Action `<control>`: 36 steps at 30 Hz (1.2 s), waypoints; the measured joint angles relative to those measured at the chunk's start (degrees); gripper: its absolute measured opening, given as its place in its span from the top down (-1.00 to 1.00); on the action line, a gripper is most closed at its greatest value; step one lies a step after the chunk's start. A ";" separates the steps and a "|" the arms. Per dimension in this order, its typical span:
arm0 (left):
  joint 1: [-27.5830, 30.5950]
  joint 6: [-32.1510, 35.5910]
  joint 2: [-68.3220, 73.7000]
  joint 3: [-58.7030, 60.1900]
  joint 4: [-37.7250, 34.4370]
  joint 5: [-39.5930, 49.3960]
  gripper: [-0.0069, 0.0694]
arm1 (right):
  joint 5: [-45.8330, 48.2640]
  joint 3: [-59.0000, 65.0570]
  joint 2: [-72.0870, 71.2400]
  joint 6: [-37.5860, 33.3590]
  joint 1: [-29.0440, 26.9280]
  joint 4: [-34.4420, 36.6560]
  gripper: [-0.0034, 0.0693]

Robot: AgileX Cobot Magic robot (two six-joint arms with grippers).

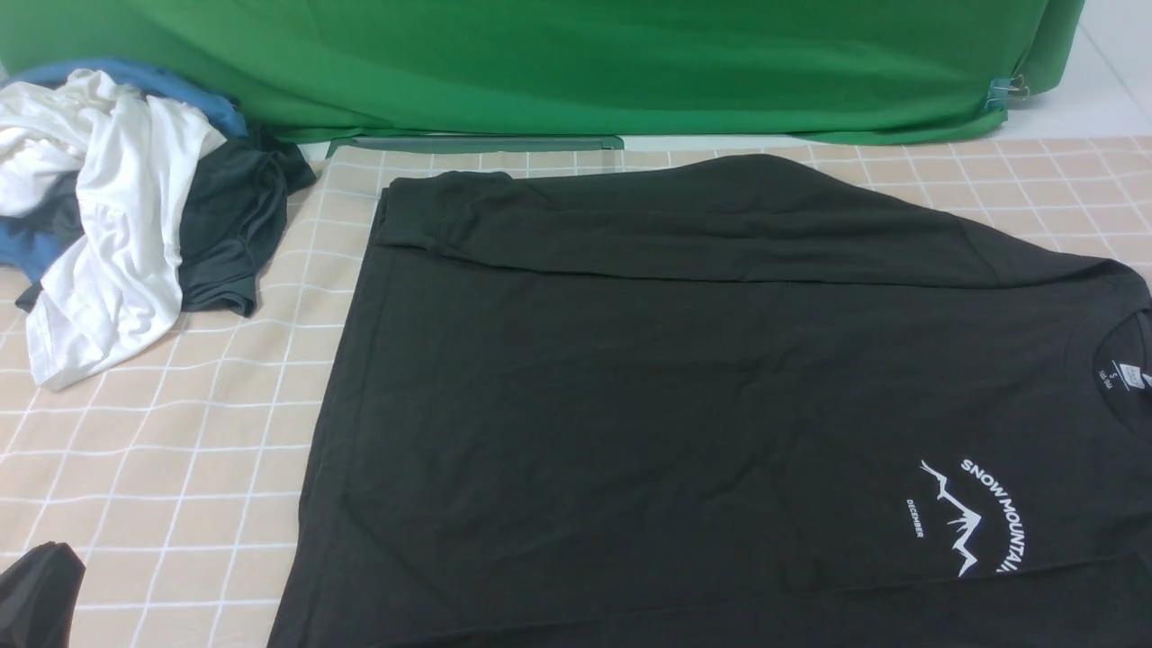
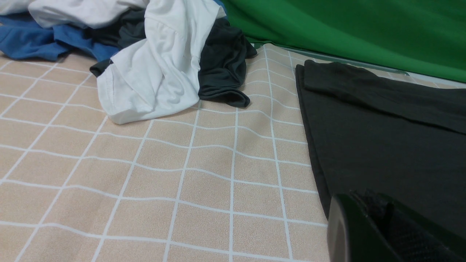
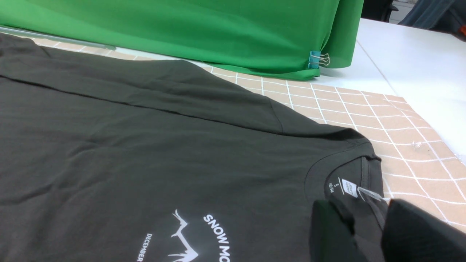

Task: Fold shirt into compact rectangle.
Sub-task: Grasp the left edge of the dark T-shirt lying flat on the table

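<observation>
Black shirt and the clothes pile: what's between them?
Just bare checked tablecloth between the shirt and the clothes pile; the front view shows it.

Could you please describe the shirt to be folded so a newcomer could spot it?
On the checked tablecloth before the green backdrop, it is the large black shirt spread out. Unlike the crumpled pile beside it, it bears white SNOW MOUNTAIN lettering.

The shirt (image 1: 630,387) lies spread on the checked cloth (image 1: 180,450) — far sleeve (image 1: 684,225) apparently folded inward.
</observation>
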 joint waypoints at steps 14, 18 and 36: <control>0.00 0.28 0.00 0.00 0.00 -0.07 0.77 | 0.00 0.00 0.00 0.00 0.00 0.00 0.24; 0.00 0.28 0.00 0.00 0.00 -0.07 0.77 | 0.00 0.00 0.00 0.00 0.00 0.00 0.24; 0.00 -3.82 0.00 0.00 -4.56 -5.78 0.77 | -0.23 0.00 0.00 0.00 0.00 0.00 0.25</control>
